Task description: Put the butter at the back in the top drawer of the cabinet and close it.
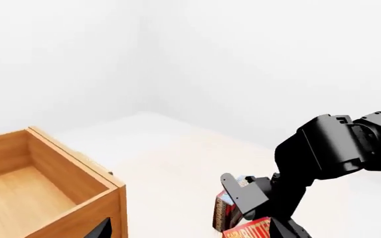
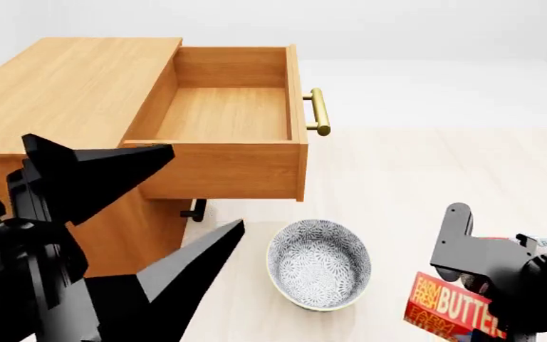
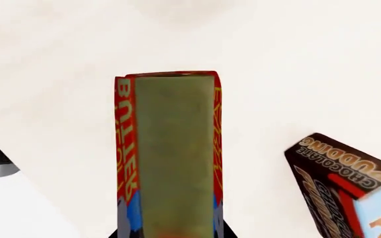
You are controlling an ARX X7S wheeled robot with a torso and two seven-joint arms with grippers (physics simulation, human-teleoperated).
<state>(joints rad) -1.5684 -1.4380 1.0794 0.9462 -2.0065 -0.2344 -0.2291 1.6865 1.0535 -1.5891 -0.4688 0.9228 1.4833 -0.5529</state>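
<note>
Orange-brown wood makes the cabinet [image 2: 60,92], and its top drawer [image 2: 226,114] is pulled out, with the brass handle [image 2: 318,112] at the front. The right hand [image 2: 469,274] holds the butter [image 2: 454,308] between its fingers, near a patterned bowl [image 2: 318,263]. A chocolate pudding box [image 3: 349,188] lies close. The left hand [image 2: 174,214] stands wide, holding nothing.

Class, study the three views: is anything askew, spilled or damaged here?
Nothing stands out. The top drawer is open and empty, the bowl sits upright, and the butter is held in the right gripper.
</note>
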